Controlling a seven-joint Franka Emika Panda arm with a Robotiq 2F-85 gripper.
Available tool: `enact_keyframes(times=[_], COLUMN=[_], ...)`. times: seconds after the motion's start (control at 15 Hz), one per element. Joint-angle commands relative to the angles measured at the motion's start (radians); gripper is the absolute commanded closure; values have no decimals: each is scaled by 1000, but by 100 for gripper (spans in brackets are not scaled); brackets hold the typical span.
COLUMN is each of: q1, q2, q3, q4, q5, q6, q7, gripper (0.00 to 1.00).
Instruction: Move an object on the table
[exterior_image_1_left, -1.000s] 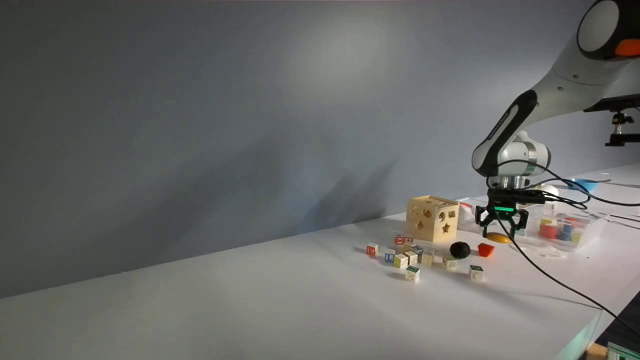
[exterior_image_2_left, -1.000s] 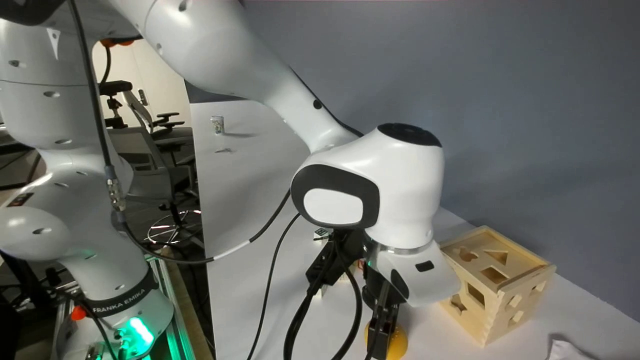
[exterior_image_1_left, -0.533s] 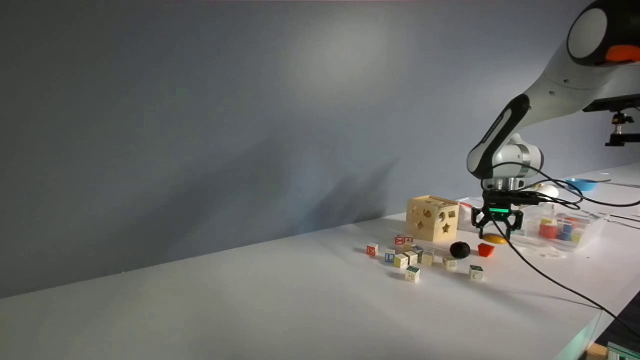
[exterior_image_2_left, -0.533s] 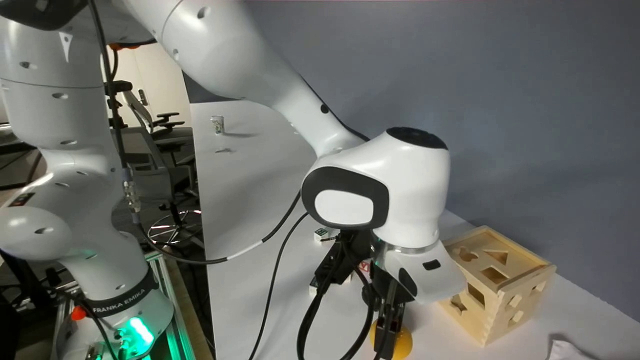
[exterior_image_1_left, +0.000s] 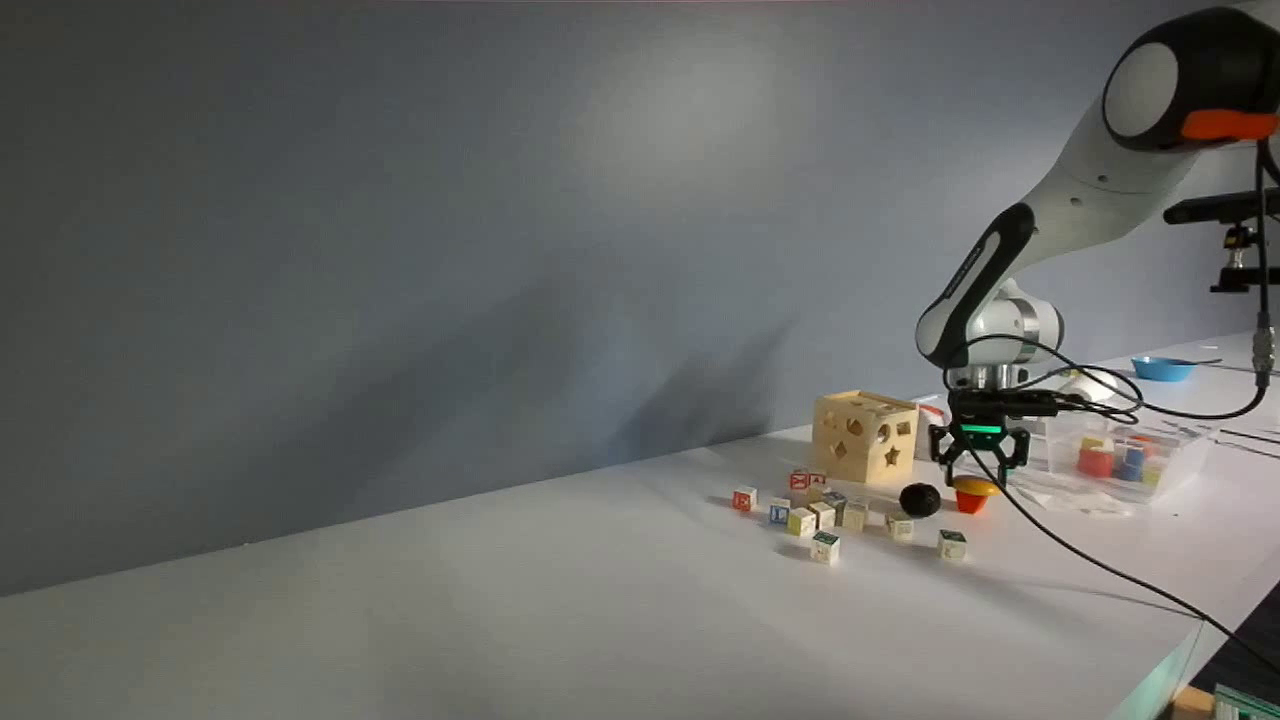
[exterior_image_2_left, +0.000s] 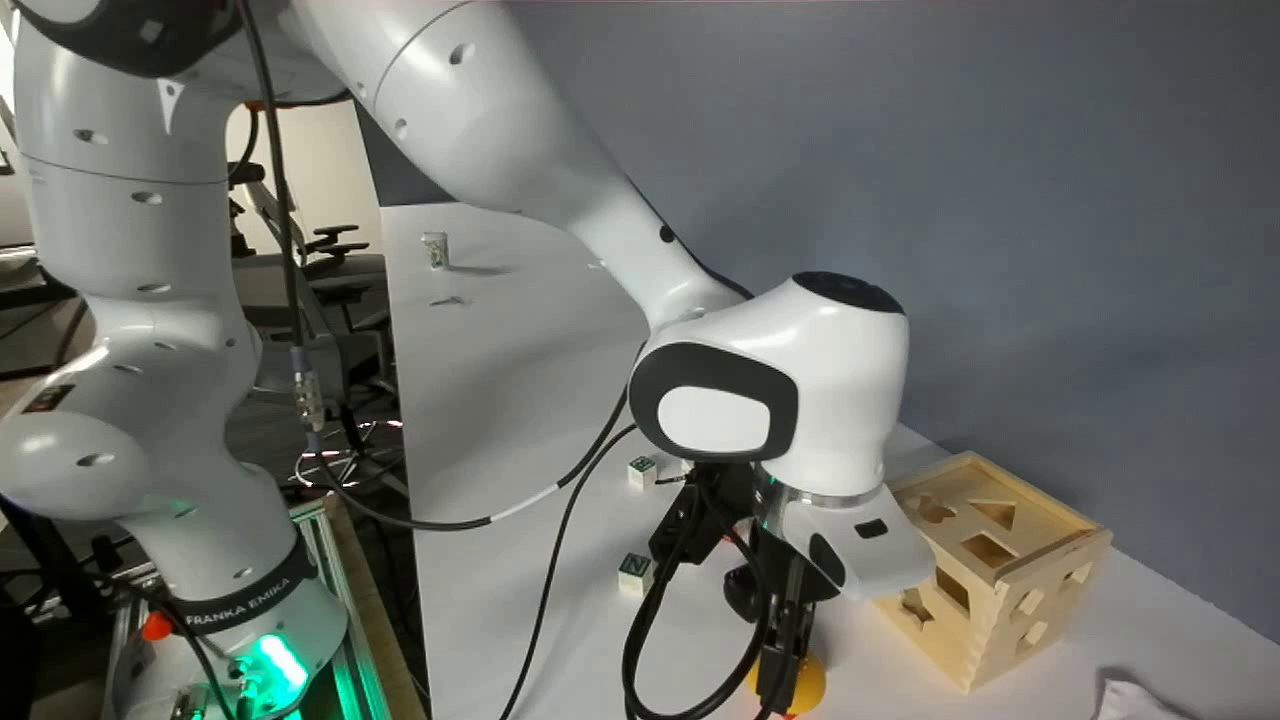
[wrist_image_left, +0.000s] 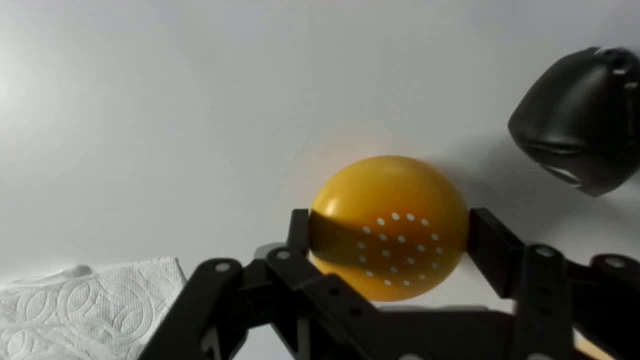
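My gripper (wrist_image_left: 385, 234) is shut on a yellow-orange rounded piece with white dots, one finger against each side. The yellow piece (wrist_image_left: 390, 195) also shows below the gripper in both exterior views (exterior_image_1_left: 975, 486) (exterior_image_2_left: 808, 686). It is held above the white-grey table (exterior_image_1_left: 480, 610). In an exterior view a red piece (exterior_image_1_left: 970, 503) on the table appears directly under the yellow piece; I cannot tell whether they touch. In the wrist view the red piece is hidden behind the yellow one, with only a faint red tint on the table.
A black round object (exterior_image_1_left: 919, 500) lies beside the red piece, at upper right in the wrist view (wrist_image_left: 575, 120). Several letter blocks (exterior_image_1_left: 825, 548) and a wooden shape box (exterior_image_2_left: 990, 560) stand near. A clear bin (exterior_image_1_left: 1185, 465), blue bowl (exterior_image_1_left: 1163, 370) and paper towel (wrist_image_left: 95, 310) are around.
The arm has carried the yellow piece across so it now overlaps the red piece in an exterior view. The gripper has stayed shut on it. The other objects have not moved.
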Motion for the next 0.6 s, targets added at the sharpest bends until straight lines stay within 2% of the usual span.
enact_keyframes(times=[0.0, 0.27, 0.4, 0.53], q1=[13, 15, 15, 17], q2=[13, 15, 15, 12], q3=[-3, -7, -8, -8], q4=[15, 12, 12, 9], q5=[-12, -15, -15, -17], q6=[-28, -8, -5, -1], q7=[40, 55, 62, 65], gripper=[46, 46, 5, 0])
